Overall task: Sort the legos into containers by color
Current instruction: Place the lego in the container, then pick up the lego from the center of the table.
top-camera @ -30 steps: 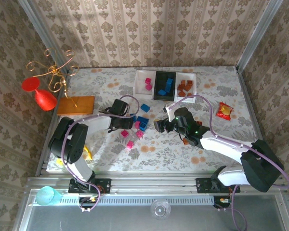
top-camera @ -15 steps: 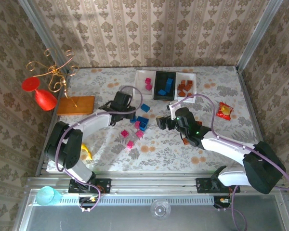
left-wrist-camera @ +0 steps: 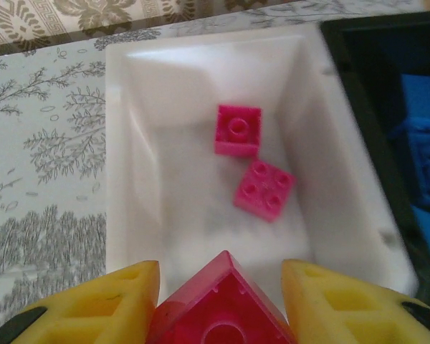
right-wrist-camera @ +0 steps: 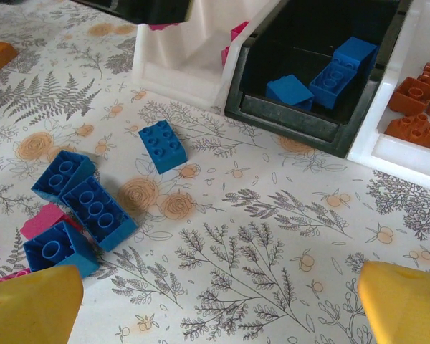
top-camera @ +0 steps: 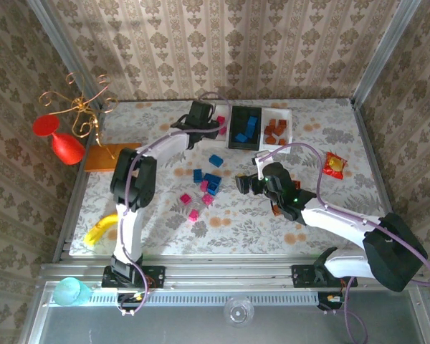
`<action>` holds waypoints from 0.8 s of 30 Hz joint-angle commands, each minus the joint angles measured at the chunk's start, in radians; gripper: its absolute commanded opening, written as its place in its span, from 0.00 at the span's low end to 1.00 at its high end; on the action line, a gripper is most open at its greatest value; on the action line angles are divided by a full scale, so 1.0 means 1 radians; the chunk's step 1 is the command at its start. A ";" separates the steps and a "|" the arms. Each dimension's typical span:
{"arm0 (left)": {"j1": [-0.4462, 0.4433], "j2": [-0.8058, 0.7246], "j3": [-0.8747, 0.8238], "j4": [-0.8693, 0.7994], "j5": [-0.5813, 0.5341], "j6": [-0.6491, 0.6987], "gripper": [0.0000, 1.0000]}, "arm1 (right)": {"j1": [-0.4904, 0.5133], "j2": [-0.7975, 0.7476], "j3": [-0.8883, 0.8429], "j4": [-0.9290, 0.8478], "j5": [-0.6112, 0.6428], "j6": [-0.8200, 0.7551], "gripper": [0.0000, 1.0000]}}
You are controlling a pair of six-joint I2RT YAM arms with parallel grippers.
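Left gripper [left-wrist-camera: 221, 281] clamps a pink brick [left-wrist-camera: 218, 319] over the white tray [left-wrist-camera: 129, 143], seemingly past its near wall, so I'd release next; right gripper [right-wrist-camera: 215, 276] hangs spread wide.

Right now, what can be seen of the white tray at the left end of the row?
The white tray is a small open rectangle of glossy plastic with sloping walls, upright on the floral table. Two pink bricks lie on its floor, one studs-up, the other hollow side up. Its right rim meets the black tray. The left claw holds a third pink brick over one edge.
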 commanded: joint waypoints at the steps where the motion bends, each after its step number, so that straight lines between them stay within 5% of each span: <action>1: 0.040 0.083 0.159 -0.096 0.037 0.026 0.50 | 0.001 -0.012 -0.001 0.019 0.026 0.013 1.00; 5: 0.052 0.110 0.251 -0.138 0.103 0.025 0.64 | 0.001 -0.009 0.000 0.016 0.028 0.012 1.00; 9: 0.052 -0.005 0.124 -0.076 0.116 0.021 0.71 | 0.001 -0.007 0.000 0.018 0.024 0.011 1.00; 18: 0.051 -0.512 -0.584 0.171 0.185 -0.074 0.71 | 0.001 0.002 0.008 0.008 0.021 0.012 1.00; 24: 0.041 -0.828 -0.929 -0.008 0.215 -0.061 0.73 | 0.000 0.007 0.010 0.007 0.033 0.007 1.00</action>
